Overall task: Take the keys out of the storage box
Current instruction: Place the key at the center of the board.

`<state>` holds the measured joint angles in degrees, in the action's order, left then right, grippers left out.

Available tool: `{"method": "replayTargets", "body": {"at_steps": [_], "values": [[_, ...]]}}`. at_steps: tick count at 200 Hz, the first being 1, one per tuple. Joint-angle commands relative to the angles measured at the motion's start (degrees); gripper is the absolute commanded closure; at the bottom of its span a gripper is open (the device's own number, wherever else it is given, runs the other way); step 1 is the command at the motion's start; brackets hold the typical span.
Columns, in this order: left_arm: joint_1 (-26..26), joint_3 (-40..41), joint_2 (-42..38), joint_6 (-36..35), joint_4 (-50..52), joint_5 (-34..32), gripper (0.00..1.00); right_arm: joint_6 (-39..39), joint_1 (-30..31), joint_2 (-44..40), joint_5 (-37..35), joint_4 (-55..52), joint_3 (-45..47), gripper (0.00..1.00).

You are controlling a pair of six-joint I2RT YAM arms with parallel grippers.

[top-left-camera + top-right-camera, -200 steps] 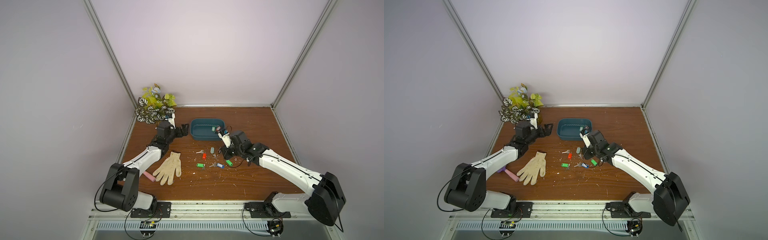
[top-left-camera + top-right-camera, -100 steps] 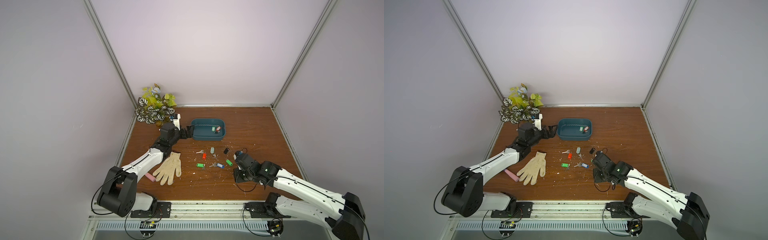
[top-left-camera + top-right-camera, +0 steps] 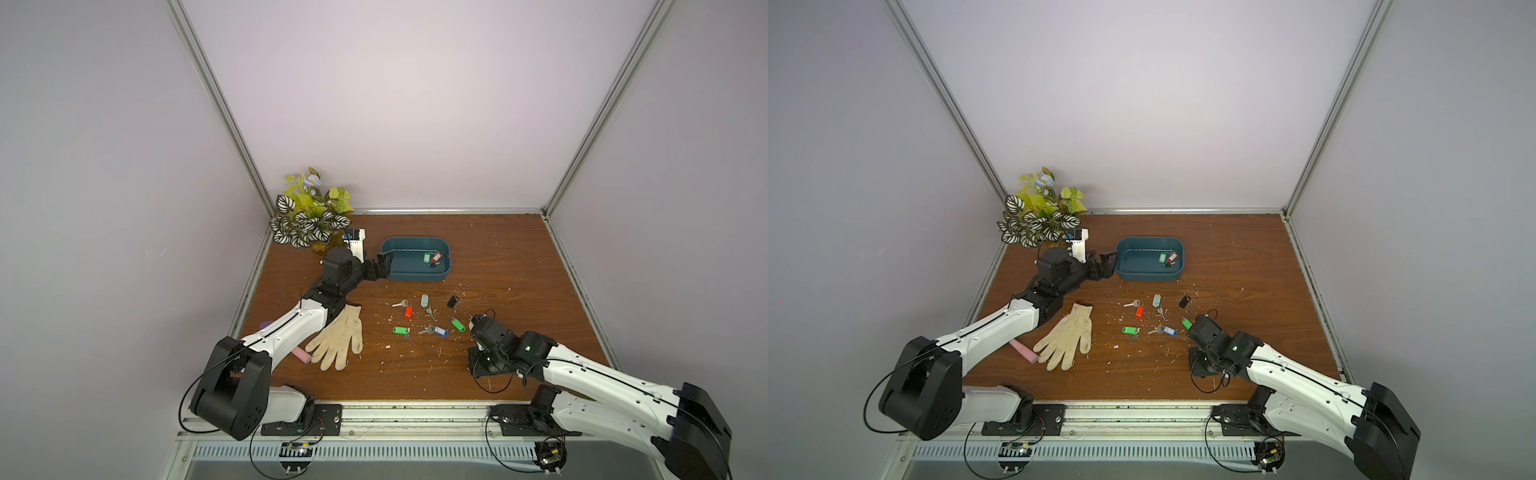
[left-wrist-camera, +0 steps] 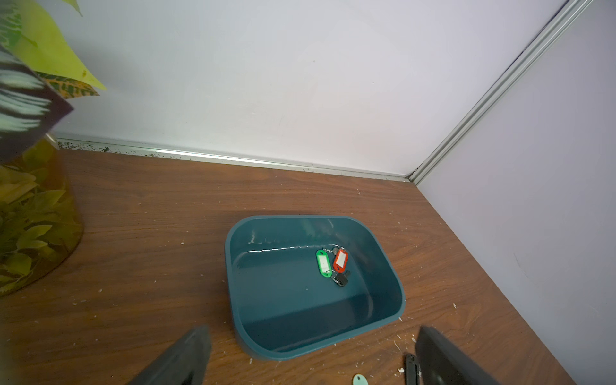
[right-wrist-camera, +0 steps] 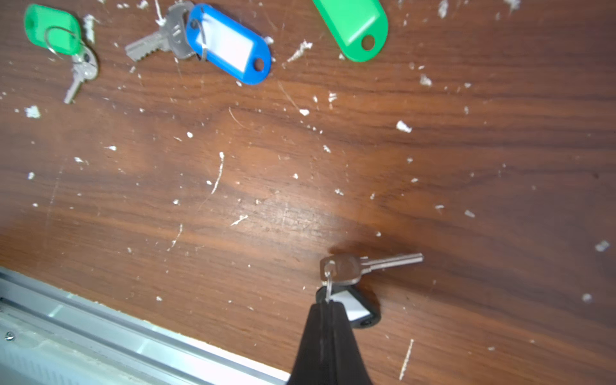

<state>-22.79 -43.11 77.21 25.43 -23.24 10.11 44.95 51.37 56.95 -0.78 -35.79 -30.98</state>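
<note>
The teal storage box (image 3: 415, 277) (image 3: 1148, 277) (image 4: 300, 336) stands at the back middle of the table. Inside it lie keys with a green tag (image 4: 323, 263), a red tag (image 4: 340, 260) and a dark one (image 4: 340, 278). My left gripper (image 3: 381, 268) (image 4: 310, 363) is open at the box's left end, outside it. Several keys lie loose on the table, among them a blue-tagged (image 3: 439, 331) (image 5: 230, 43) and a green-tagged one (image 3: 458, 324) (image 5: 353, 26). My right gripper (image 5: 328, 304) (image 3: 482, 368) is shut on the ring of a black-tagged key (image 5: 360, 265), low over the front right of the table.
A cream glove (image 3: 338, 340) and a pink cylinder (image 3: 301, 354) lie front left beside my left arm. A potted plant (image 3: 309, 216) stands in the back left corner, close to my left wrist. White crumbs litter the wood. The metal front rail (image 5: 100, 330) runs close to my right gripper.
My right arm has drawn back from the box to the front right of the table with the black-tagged key. My left gripper has shifted only a little at the box's left end.
</note>
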Motion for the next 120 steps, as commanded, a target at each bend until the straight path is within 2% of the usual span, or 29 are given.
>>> {"method": "replayTargets", "body": {"at_steps": [1,21,41,52,75,104,115,120], "values": [[-0.76,0.67,-0.82,-0.92,-1.28,-0.61,0.00,-1.36,0.22,3.42,0.73,4.21,-0.64,1.00],[-1.28,0.44,-0.76,-1.00,-1.10,-0.53,0.00,-2.59,0.22,6.27,-0.70,3.92,-2.11,0.95],[-2.60,-0.47,-0.11,-1.31,-0.37,-1.13,0.00,-3.62,0.22,5.82,-2.67,2.34,-3.91,0.74],[-3.95,-1.42,0.66,-1.61,0.64,-1.91,0.00,-4.19,0.22,3.91,-5.18,0.46,-5.68,0.59],[-7.37,-3.52,2.55,-2.07,2.59,-4.67,0.00,-7.75,0.22,-2.23,-12.37,-1.56,-11.61,0.44],[-11.88,-7.61,7.06,-1.73,5.06,-8.24,0.00,-15.66,-0.38,-7.36,-21.83,6.25,-16.70,0.14],[-13.56,-11.29,10.64,-2.11,8.17,-10.08,0.00,-19.43,-1.74,-6.74,-23.15,11.24,-17.34,0.02],[-14.14,-13.60,12.51,-2.30,9.66,-10.82,0.00,-20.87,-2.55,-5.84,-23.14,13.37,-17.71,0.01]]}}
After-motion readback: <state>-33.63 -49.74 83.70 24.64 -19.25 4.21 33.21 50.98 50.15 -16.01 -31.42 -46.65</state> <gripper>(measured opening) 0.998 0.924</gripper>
